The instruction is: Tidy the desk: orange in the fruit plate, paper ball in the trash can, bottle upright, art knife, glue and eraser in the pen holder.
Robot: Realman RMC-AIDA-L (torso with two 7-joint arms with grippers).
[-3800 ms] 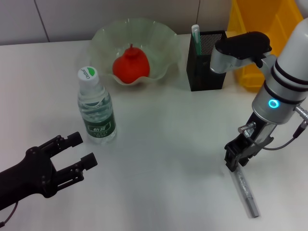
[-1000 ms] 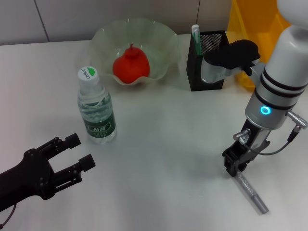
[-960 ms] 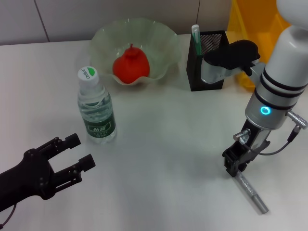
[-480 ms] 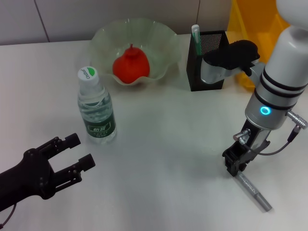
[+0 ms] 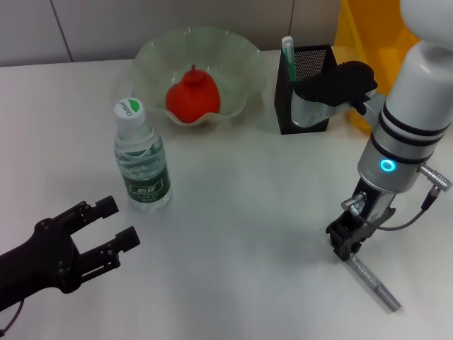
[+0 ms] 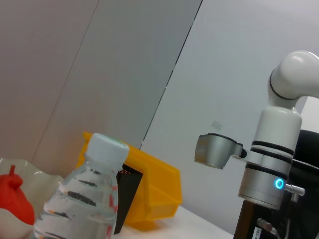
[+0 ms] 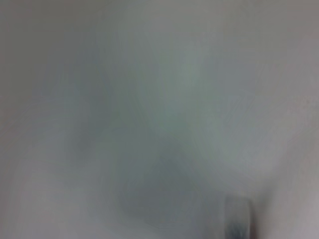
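Note:
My right gripper (image 5: pixel 346 244) is down at the table on the right, shut on the far end of the silver art knife (image 5: pixel 374 283), which lies slanting toward the front edge. The bottle (image 5: pixel 142 160) with a white cap stands upright on the left, also seen in the left wrist view as bottle (image 6: pixel 84 199). A red-orange fruit (image 5: pixel 192 95) sits in the glass fruit plate (image 5: pixel 234 54). The black mesh pen holder (image 5: pixel 304 99) holds a green and white stick (image 5: pixel 287 49). My left gripper (image 5: pixel 120 221) hovers open at the front left. Paper ball, trash can and eraser are out of view.
A yellow bin (image 5: pixel 375 42) stands behind the pen holder at the back right, close to my right arm's elbow (image 5: pixel 340 81). The bottle stands between my left gripper and the plate.
The right gripper has shifted slightly left, and the knife's near end has swung a little to the right. The left arm has not moved.

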